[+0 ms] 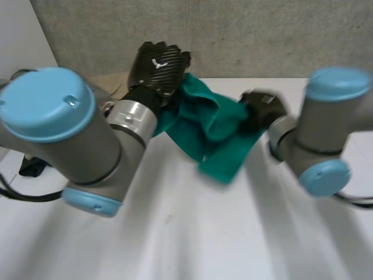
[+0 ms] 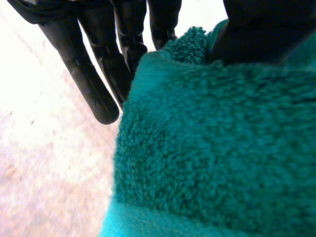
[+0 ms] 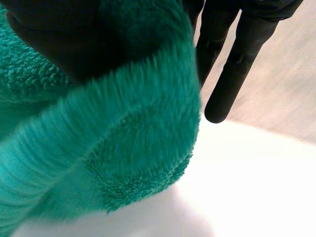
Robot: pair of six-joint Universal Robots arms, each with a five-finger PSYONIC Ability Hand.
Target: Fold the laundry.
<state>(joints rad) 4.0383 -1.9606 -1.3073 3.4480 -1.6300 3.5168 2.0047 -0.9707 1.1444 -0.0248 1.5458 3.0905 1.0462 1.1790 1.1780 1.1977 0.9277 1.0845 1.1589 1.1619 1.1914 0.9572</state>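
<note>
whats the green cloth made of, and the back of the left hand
Green cloth: looks like terry towelling, likely cotton, matte; fuzzy looped pile shows close up. Left hand: its back has a glossy checked weave, probably carbon fibre or a print of it.

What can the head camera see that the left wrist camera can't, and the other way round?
Head view: the whole scene, with the left arm, the right arm, and the right hand gripping one end of the green towel held up over the white table. Left wrist view: the towel's fuzzy loops up close, and the left hand with its thumb pressing on the towel. Both: towel, left hand, wall.
</note>
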